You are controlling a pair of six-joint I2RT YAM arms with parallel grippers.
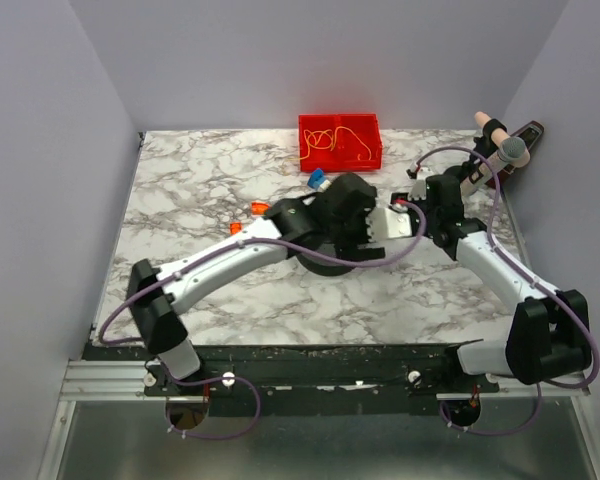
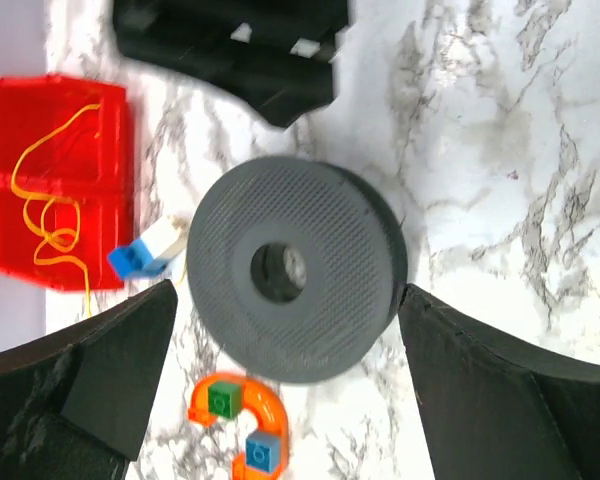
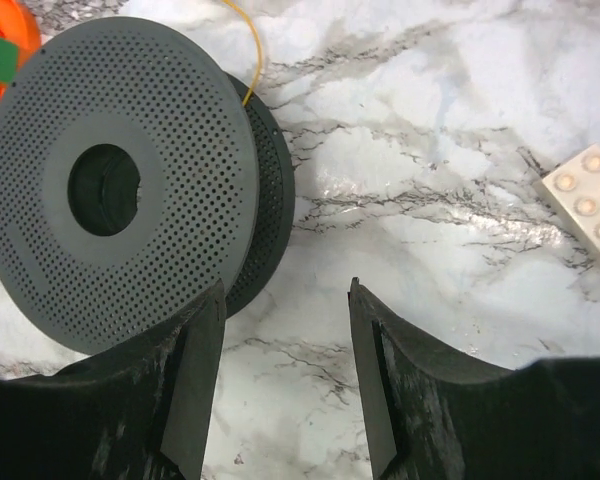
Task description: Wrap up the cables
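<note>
The cables [image 1: 335,138] are thin yellow loops lying in a red bin [image 1: 364,152] at the back of the table. In the left wrist view the cables [image 2: 48,205] lie in the red bin [image 2: 105,140] at the left. One yellow strand [image 3: 246,40] runs behind a grey perforated spool [image 3: 120,180]. My left gripper [image 2: 288,290] stands wide open, its fingers [image 2: 120,370] flanking the spool [image 2: 295,270]. My right gripper [image 3: 286,290] is open and empty, its left finger just in front of the spool's lower rim. From above, the left gripper [image 1: 342,225] and the right gripper [image 1: 395,222] face each other over the spool [image 1: 325,265].
An orange curved piece [image 2: 245,420] carrying a green and a blue brick lies near the spool. A blue-and-white brick [image 2: 145,255] sits by the bin. A white brick [image 3: 590,200] lies to the right. A handled tool [image 1: 500,145] rests at the back right corner.
</note>
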